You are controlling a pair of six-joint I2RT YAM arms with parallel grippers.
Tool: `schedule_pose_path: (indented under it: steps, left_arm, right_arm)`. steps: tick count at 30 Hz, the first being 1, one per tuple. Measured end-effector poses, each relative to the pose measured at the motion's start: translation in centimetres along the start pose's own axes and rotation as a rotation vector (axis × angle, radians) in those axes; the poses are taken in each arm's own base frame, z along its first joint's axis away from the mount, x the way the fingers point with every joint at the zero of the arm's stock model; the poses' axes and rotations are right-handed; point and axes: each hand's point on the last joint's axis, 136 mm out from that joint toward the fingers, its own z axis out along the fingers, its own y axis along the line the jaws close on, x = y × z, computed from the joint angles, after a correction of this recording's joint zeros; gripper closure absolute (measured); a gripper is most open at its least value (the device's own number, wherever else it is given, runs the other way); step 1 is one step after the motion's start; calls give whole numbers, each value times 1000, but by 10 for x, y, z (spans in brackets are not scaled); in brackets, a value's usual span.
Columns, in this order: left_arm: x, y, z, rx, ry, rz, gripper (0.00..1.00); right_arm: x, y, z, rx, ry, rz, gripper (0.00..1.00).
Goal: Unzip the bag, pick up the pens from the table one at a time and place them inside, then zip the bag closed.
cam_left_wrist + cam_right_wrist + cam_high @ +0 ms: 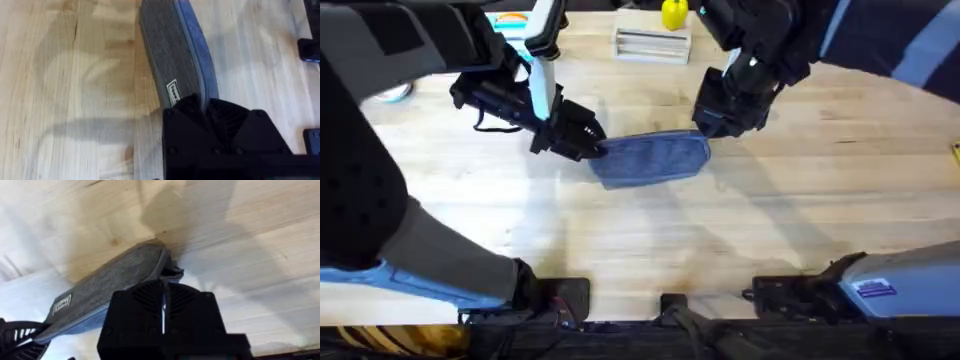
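Overhead, near edge at 6 o'clock: both arm bases sit low, left base at 7 o'clock, right base at 5 o'clock. Bare counter [650, 250] planks run between them and the work area.

Middle of the counter: the bag [653, 157], a blue-grey fabric pouch, lies lengthwise from 9 to 3 o'clock, slightly tilted. Its contents are hidden; no opening is visible, so what it holds cannot be told. In the left wrist view the bag [175, 55] shows one grey face with a small white label and a bluer band along its edge. In the right wrist view the bag [110, 290] shows the same label near its far end.

Left tool [592, 146]: comes in from 9 o'clock and meets the bag's 9 o'clock end. In the left wrist view the left tool [205, 107] has its fingers pressed together on that end, pinching the fabric.

Right tool [705, 128]: drops in from 1 o'clock onto the bag's 3 o'clock end. In the right wrist view the right tool [163, 292] has its fingers drawn close, with a thin slit between them, at the bag's corner, where a small dark bit of the zipper end sticks out; whether it is pinched I cannot tell.

Far edge, 12 o'clock: a white slatted block [652, 44] and a yellow object [674, 14] just beyond it.
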Motion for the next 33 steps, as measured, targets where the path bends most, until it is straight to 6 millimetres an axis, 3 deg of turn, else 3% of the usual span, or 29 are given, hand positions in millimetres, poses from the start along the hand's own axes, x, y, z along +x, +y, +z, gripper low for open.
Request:
schedule_pose_path:
  steps: [8, 20, 28, 33]
  left_arm:
    - [-4, 0, 1, 0, -19, -1, 959]
    - [-7, 0, 3, 4, -31, 4, 959]
    - [-7, -1, 3, 5, -30, 4, 958]
    - [-6, 0, 3, 4, -26, 6, 958]
  right_arm:
    - [-10, -5, 4, -25, 11, 50, 968]
    - [0, -32, 47, -31, 15, 180, 968]
    - [-2, -31, 50, -45, 3, 209, 968]
    - [-9, -28, 42, -47, -15, 121, 965]
